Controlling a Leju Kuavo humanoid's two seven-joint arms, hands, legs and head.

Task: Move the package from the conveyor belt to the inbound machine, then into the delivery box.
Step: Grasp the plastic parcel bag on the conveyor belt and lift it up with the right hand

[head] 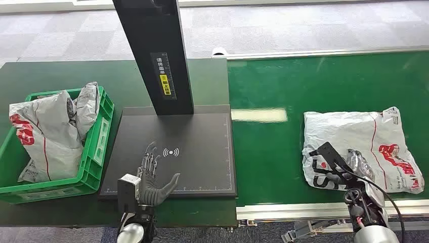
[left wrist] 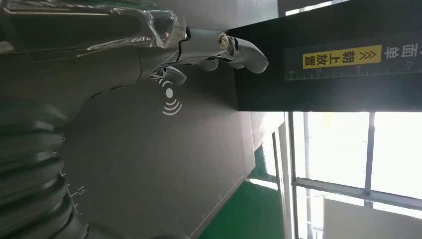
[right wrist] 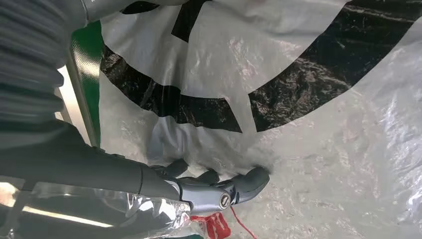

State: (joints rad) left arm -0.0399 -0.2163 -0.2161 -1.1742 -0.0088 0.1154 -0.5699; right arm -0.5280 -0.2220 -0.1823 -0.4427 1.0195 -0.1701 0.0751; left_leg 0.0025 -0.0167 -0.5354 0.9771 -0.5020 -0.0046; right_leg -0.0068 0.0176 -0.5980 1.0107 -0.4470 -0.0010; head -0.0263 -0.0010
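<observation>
A grey plastic package [head: 361,142] with red and black print lies flat on the green conveyor belt [head: 273,152] at the right. My right hand [head: 349,164] rests on its near left part. In the right wrist view its fingers [right wrist: 214,186] curl into the package [right wrist: 308,129] and touch the plastic. My left hand [head: 150,177] hovers with fingers spread over the front of the black inbound machine platform [head: 202,147], near the scan symbol, holding nothing. The left wrist view shows its fingers [left wrist: 239,50] reaching toward the machine's column [left wrist: 323,84].
A green crate [head: 101,136] at the left holds grey packages [head: 45,131]. The machine's black column [head: 157,50] rises behind the platform. A metal rail [head: 303,210] edges the belt on my side.
</observation>
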